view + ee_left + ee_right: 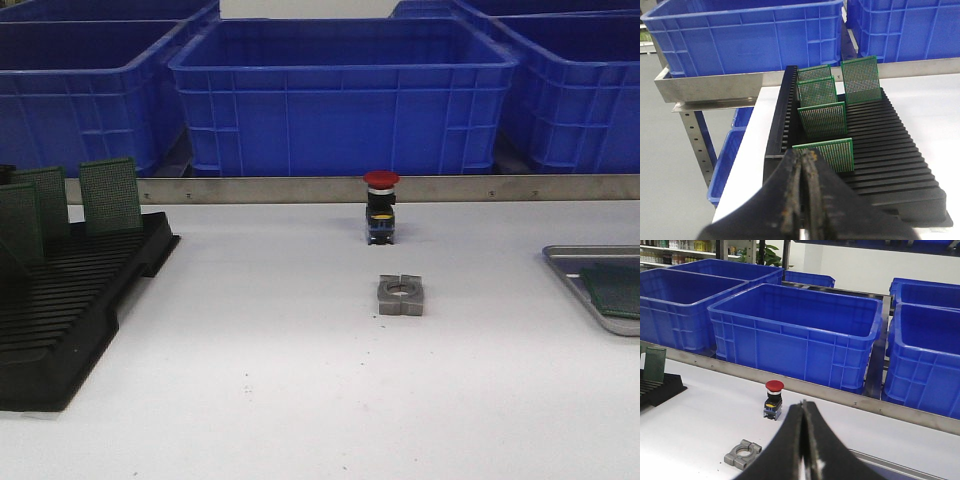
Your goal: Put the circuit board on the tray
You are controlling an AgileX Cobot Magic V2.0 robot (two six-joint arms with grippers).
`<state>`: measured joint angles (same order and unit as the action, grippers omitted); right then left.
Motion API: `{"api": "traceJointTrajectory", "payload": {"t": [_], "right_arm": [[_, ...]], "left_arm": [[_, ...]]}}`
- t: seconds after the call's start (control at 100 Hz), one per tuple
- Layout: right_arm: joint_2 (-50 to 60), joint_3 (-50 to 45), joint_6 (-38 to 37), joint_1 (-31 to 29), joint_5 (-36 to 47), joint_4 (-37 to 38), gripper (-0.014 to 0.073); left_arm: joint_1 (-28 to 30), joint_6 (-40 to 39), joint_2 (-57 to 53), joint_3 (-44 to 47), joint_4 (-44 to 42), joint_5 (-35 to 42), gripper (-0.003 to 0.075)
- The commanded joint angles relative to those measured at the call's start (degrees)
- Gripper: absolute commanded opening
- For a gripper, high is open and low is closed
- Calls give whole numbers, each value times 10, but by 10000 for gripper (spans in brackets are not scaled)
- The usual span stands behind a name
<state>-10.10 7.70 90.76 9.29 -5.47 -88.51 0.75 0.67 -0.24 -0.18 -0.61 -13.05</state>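
Fingers out of frame in front view. Black slotted rack at left of white surface, green perforated circuit boards upright in slots. Silver-grey tray at right edge, raised rim, one green board already flat inside. Red-capped push button and grey metal clamp block mid-surface, well apart from both. Blue plastic bins behind.

Left wrist view: left fingers pressed together, empty, just short of nearest board. Five boards standing on edge, thin, stiff, light, dotted with holes. Likely brittle at corners, slick on faces; best pinched across top edge, lifted straight out of slot.

Right wrist view: right fingers pressed together, empty, above surface. Glimpse of tray rim beside them.
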Motion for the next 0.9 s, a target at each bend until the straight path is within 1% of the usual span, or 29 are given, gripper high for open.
{"api": "traceJointTrajectory", "payload": {"t": [0.0, 0.14, 0.89], "right_arm": [[-6, 15, 6, 2, 3, -8, -59], [-6, 15, 6, 2, 3, -8, -59], [-6, 15, 6, 2, 3, -9, -59]], "left_arm": [[2, 3, -19, 17, 6, 38, -17], [2, 3, -19, 17, 6, 48, -17], [2, 3, -19, 17, 6, 47, -17]]}}
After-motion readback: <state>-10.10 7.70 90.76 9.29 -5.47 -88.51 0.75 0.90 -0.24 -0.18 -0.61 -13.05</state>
